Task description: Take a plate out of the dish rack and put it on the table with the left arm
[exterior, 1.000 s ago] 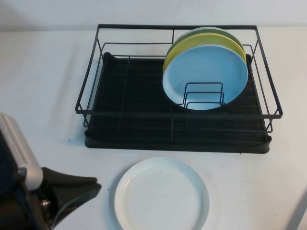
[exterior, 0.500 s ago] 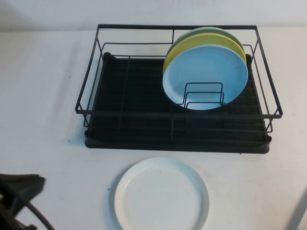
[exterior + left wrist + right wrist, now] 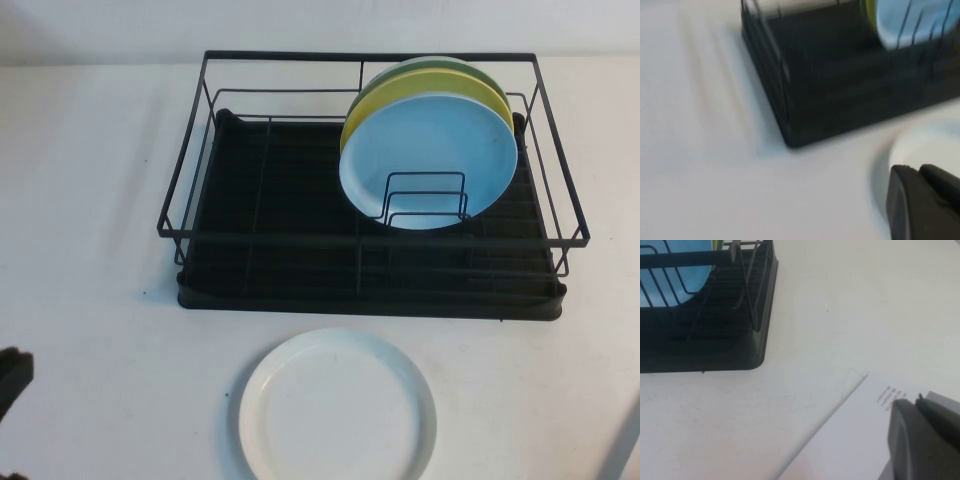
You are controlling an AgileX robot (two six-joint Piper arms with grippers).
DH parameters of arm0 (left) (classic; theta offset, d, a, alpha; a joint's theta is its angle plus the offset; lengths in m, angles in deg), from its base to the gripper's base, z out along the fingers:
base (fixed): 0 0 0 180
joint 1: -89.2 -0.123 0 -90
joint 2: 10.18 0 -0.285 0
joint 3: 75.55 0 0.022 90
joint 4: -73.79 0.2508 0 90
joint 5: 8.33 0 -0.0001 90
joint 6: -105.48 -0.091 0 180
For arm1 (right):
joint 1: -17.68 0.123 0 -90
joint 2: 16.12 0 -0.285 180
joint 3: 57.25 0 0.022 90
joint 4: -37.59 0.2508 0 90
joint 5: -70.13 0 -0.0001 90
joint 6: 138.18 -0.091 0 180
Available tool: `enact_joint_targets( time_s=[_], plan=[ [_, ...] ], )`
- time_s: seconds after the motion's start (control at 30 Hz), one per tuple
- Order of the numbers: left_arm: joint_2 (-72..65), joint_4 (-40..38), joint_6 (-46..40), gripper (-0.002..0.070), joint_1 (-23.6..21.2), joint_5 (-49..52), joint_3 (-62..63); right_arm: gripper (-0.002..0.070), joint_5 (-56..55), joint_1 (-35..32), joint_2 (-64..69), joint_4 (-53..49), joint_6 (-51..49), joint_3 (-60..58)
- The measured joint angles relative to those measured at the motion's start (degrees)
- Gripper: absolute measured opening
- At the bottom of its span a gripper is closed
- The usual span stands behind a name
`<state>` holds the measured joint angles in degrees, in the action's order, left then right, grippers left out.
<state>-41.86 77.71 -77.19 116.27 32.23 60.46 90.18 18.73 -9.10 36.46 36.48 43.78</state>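
Both pincers mostly cut off — left pincer (image 3: 12, 375), right pincer (image 3: 922, 437).

I see three coloured plates standing on edge, packed one behind the other. The light blue plate (image 3: 430, 160) is the nearest to me and shows its whole face. The yellow plate (image 3: 385, 95) is touching it from behind, and only an arc of its rim shows at the upper left. Behind that, the green plate (image 3: 455, 68) shows as a thin arc on top. In the left wrist view these plates are blurred, and I can make out only the blue and the yellow colour. In the right wrist view a white paper sheet (image 3: 850, 440) lies flat, with small printed text (image 3: 885, 395) that I cannot read.
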Motion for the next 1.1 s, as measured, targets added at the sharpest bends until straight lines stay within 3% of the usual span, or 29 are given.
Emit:
enact_joint_targets(
  time_s=[0.2,0.3,0.47,0.7,1.1],
  plan=[
    [9.0,0.1,-1.8,-0.0001,-5.4,-30.9,-20.5,-0.0018,0.0,0.0,0.0,0.0,0.0,0.0],
    [14.5,-1.2,-2.1,-0.0001,-9.3,-35.8,-28.5,-0.0018,0.0,0.0,0.0,0.0,0.0,0.0],
    [21.4,-2.3,-2.1,-0.0001,-15.7,-33.4,-34.6,-0.0018,0.0,0.0,0.0,0.0,0.0,0.0],
    [24.4,-6.4,-2.3,-0.0001,-23.6,-21.4,-34.6,-0.0018,0.0,0.0,0.0,0.0,0.0,0.0],
    [24.4,-7.9,-2.3,-0.0001,-24.3,-20.8,-34.6,-0.0018,0.0,0.0,0.0,0.0,0.0,0.0]
  ],
)
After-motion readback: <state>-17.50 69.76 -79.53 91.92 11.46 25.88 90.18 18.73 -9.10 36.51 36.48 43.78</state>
